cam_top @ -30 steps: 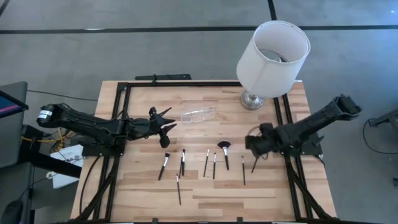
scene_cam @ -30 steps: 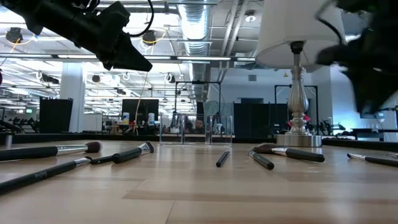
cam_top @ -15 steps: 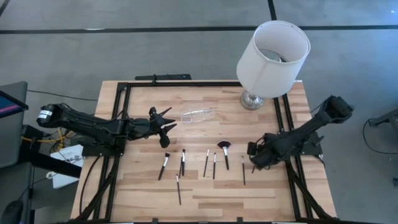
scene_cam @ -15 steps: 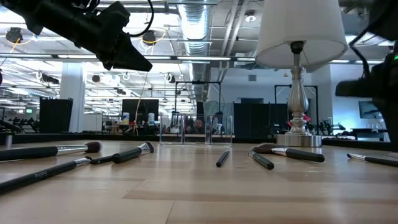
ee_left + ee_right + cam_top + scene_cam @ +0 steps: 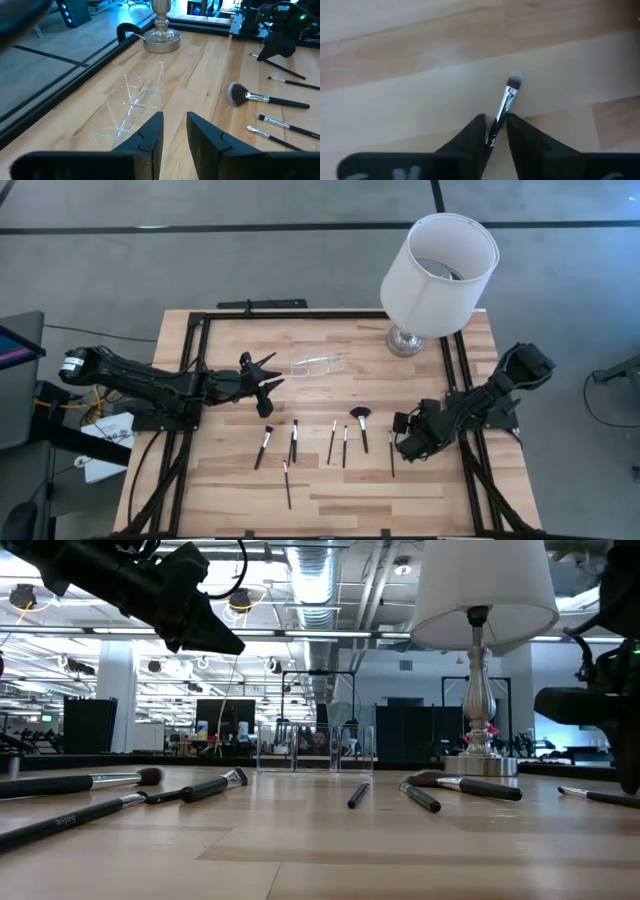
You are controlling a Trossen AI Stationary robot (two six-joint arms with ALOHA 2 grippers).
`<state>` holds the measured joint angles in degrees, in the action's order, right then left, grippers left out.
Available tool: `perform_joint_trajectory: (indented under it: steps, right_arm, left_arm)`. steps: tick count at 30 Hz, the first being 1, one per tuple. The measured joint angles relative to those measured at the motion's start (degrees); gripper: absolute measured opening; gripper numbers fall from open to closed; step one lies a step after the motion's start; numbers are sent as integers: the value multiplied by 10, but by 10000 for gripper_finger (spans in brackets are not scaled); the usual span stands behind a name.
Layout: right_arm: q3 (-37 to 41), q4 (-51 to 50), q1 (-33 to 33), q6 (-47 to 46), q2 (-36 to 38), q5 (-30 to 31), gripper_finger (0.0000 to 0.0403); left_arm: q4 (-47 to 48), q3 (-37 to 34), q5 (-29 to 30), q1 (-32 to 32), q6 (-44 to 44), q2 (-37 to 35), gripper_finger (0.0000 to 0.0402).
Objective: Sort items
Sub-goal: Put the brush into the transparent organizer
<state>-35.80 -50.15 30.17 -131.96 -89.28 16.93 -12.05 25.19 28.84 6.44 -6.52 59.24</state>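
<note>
Several slim black-handled makeup brushes lie flat in a loose row on the wooden table, the fluffy-headed one among them. My right gripper is low over the row's right end, beside the rightmost upright brush. In its wrist view the open fingers stand on either side of a brush with a silvery ferrule and small tip, gaps showing on both sides. My left gripper hovers over the table's left part, near the clear container, slightly open and empty.
A big white-shaded lamp stands on its metal base at the far right corner. The clear plastic container lies left of it. Black rails frame the table's edges. Bare wood shows near the front edge.
My right gripper has moved toward the near edge and a little left, dropping from above the table down to the brushes at the row's right end. The brushes and my left arm have stayed where they were.
</note>
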Motion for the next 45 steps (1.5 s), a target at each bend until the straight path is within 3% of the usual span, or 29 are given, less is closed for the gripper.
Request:
perform_joint_trajectory:
  steps: [5,9,13,19,26,31,38,45]
  right_arm:
    - [-6,-2,-2,43,-4,24,13]
    - [-6,15,-3,69,-16,55,22]
    - [-5,73,-9,93,-45,136,26]
    - [-5,142,-13,122,-65,229,6]
    - [-5,165,-45,198,-62,232,14]
    - [-6,220,-78,289,-62,249,2]
    - [-6,314,-117,396,-62,246,1]
    - [-6,390,-131,519,-61,228,0]
  left_arm:
    - [0,0,0,0,0,0,83]
    - [0,0,0,0,0,0,83]
    - [0,0,-2,0,-7,0,83]
    - [-56,0,-115,-9,-52,19,82]
    - [-258,0,-192,-9,-84,186,77]
    - [-409,33,-203,-11,-123,337,76]
    - [-415,154,-286,-25,-222,491,76]
    - [-413,205,-289,-40,-240,543,76]
